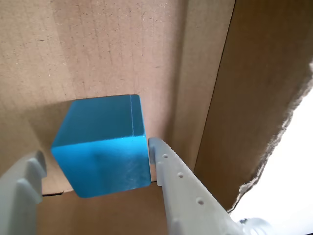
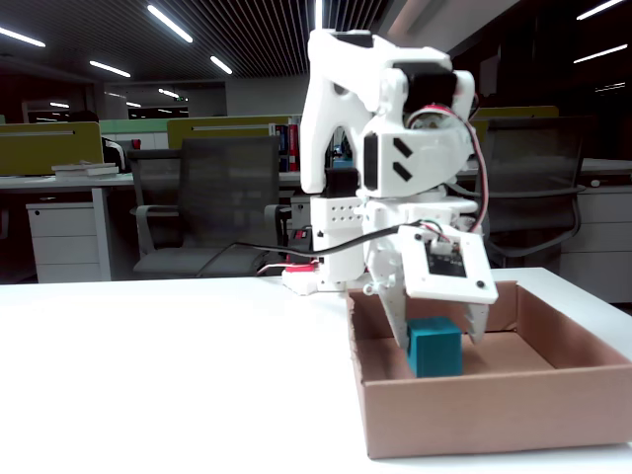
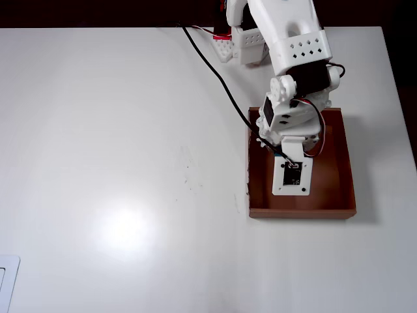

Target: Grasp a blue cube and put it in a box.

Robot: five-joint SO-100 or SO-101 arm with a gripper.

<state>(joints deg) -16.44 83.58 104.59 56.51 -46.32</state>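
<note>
The blue cube [image 1: 102, 147] lies on the floor of the brown cardboard box [image 1: 122, 49] in the wrist view. My gripper [image 1: 95, 152] is open around it. The right finger [image 1: 168, 171] is at the cube's right edge, and the left finger [image 1: 24, 181] stands clear of its left side. From the fixed view, the cube [image 2: 434, 349] sits low inside the box [image 2: 494, 415] with my gripper [image 2: 434, 334] straddling it. In the overhead view my wrist [image 3: 291, 176] reaches over the box [image 3: 303, 212] and hides the cube.
The box stands on a white table [image 3: 130, 130], at its right side in the overhead view. My arm's base [image 3: 244, 45] is at the table's far edge, and a black cable [image 3: 215, 72] runs from there to the wrist. A torn box wall [image 1: 259, 98] rises right of the gripper in the wrist view.
</note>
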